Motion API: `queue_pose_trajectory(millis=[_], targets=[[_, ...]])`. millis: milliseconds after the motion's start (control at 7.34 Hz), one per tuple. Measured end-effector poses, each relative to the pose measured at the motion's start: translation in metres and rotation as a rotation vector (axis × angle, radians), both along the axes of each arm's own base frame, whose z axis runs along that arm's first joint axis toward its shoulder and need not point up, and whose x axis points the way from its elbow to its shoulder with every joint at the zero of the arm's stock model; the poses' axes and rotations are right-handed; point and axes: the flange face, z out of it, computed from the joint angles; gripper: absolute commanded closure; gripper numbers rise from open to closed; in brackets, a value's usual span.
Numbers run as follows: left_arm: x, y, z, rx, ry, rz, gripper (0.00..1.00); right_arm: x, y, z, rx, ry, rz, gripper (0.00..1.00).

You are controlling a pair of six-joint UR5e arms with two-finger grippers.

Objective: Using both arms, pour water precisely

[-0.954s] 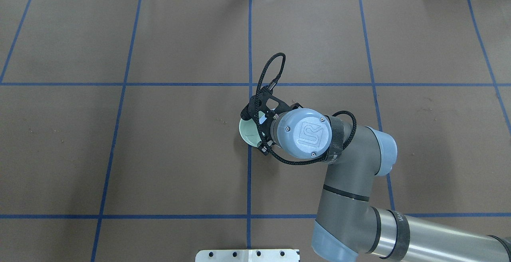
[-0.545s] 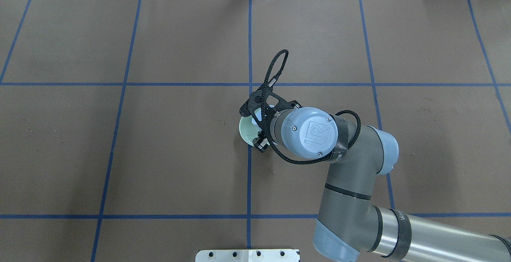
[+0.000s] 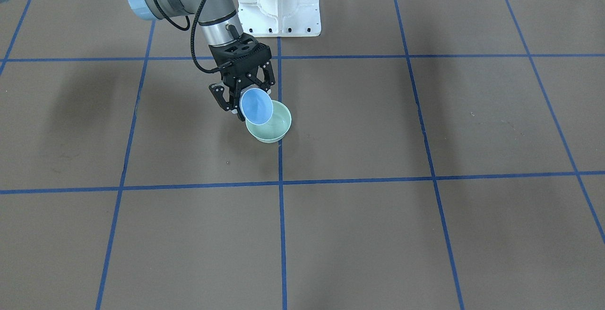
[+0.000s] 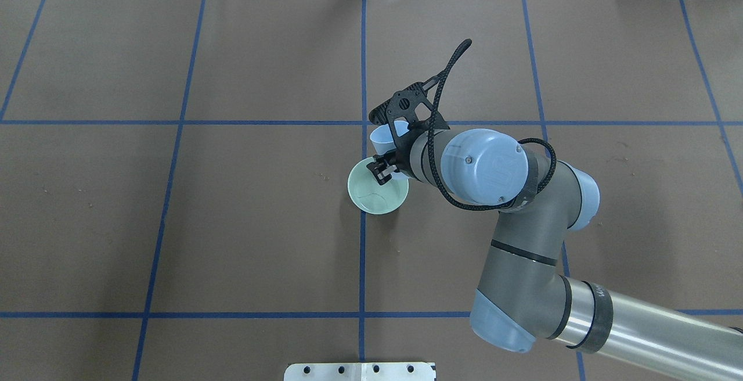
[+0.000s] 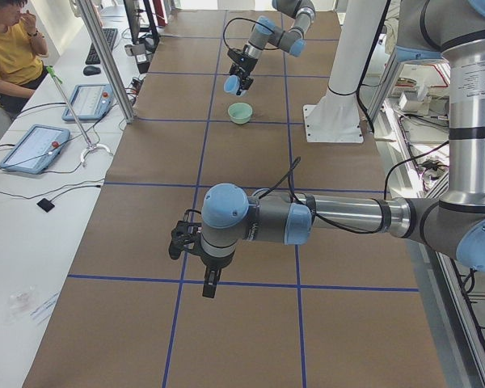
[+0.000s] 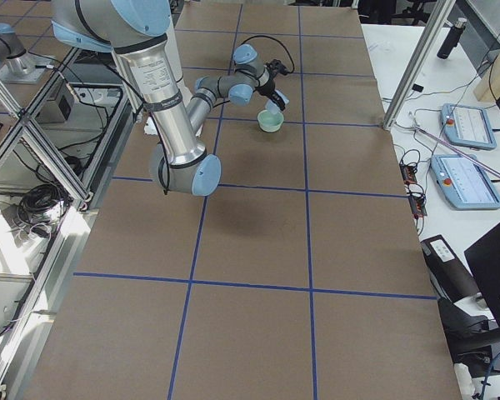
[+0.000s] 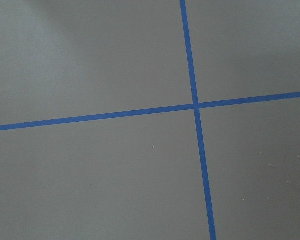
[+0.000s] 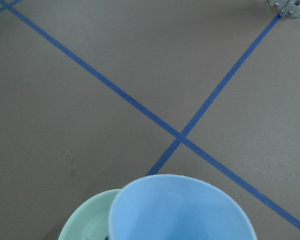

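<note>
Both arms are the same build: the right arm (image 4: 522,265) and the left arm (image 5: 347,214) are fat grey-and-silver tubes with light blue joint caps (image 4: 484,166). That cap's got an embossed UR logo and a few small screws round the rim. A black braided cable (image 4: 444,82) runs off the wrist by the right tool (image 3: 246,96), which is all black, two fingers, cut-out plates. Black bands ring the silver section. The base is a white pedestal (image 3: 279,5) with dark bolts along its foot.
</note>
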Motion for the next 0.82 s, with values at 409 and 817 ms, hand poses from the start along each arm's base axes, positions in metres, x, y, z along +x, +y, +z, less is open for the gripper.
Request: queue_pose_trajectory(millis=[409, 817], targets=[[0.001, 0.001, 0.002, -0.006, 0.007, 0.0, 0.0, 0.02, -0.02, 0.014, -0.136, -0.113, 0.237, 1.0], [0.003, 0.002, 0.003, -0.011, 0.05, 0.002, 0.0, 0.051, -0.047, 0.039, -0.225, -0.185, 0.479, 1.0]])
